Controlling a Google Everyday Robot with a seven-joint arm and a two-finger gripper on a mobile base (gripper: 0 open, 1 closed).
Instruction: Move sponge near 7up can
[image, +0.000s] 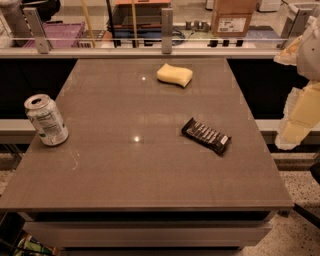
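1. Your sponge (174, 74) lay flat on the table (125, 170), close to its far edge and a little right of its middle, with nothing touching it.
2. The 7up can (46, 120) stood upright at the table's left edge, well apart from the sponge. You were, by my judgement, at the opening step: the reach, with no grasp made yet.
3. Your gripper (299, 120) hung beyond the table's right edge, clear of every object. The pincer was wide apart.
4. The next move called for you to bring it in over the table's right edge, settle on the soft foam, then carry it leftward and set it down beside the can without toppling it.
5. A black snack wrapper (206, 136) lay on the table's right half, probably off that path.
6. You had one sponge, one can, one wrapper and one gripper.
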